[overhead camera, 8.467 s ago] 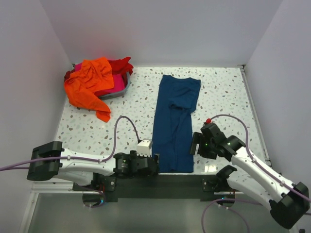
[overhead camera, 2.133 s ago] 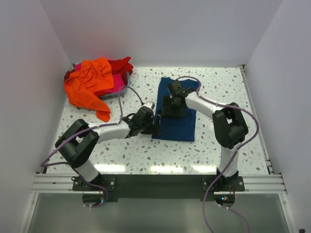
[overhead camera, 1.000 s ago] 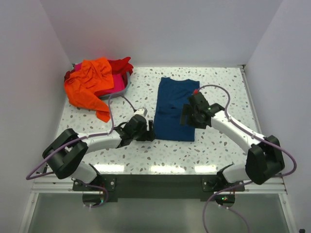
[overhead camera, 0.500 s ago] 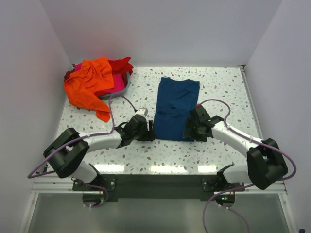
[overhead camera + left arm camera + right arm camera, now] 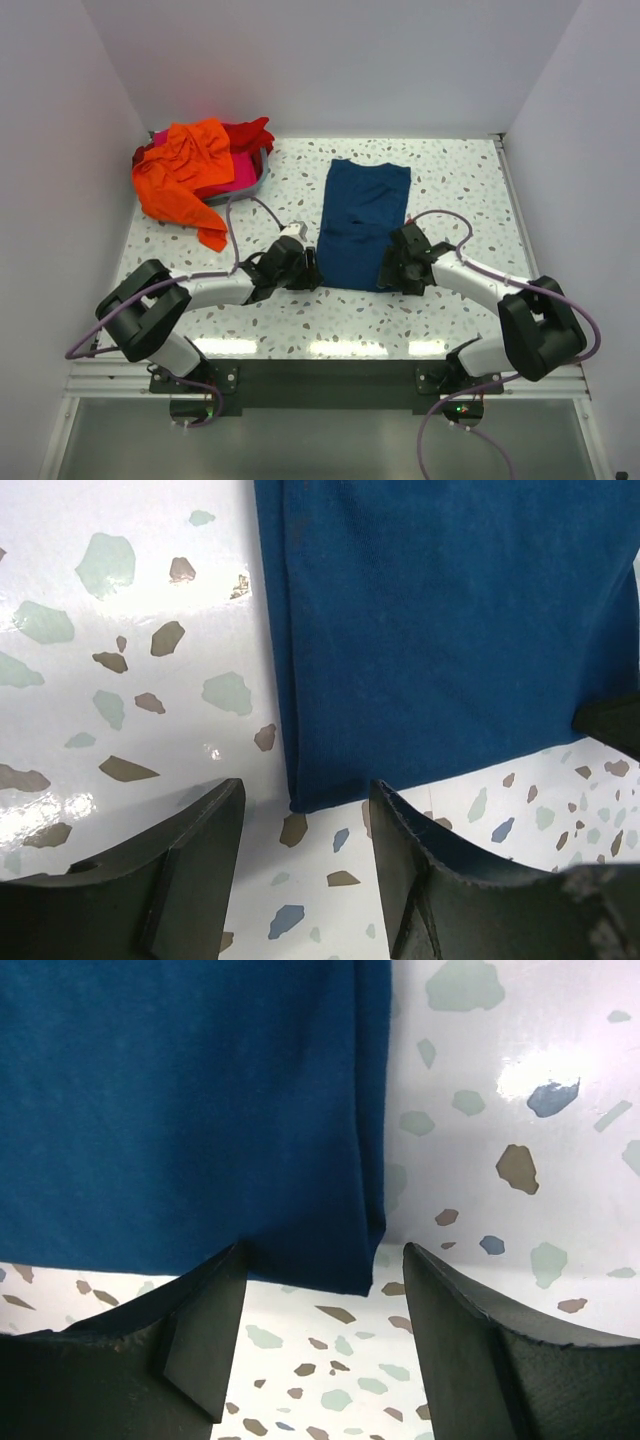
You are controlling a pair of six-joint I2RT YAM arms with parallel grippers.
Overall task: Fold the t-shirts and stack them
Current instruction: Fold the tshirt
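While both jaws stand open at navy t-shirt (image 5: 362, 225) corners, speckled terrazzo table (image 5: 460, 180), plain white walls (image 5: 330, 60).

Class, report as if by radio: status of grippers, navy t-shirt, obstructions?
Left gripper open, right gripper open, each straddling a near corner of the navy t-shirt. Shirt folded, flat. Nothing in the way.
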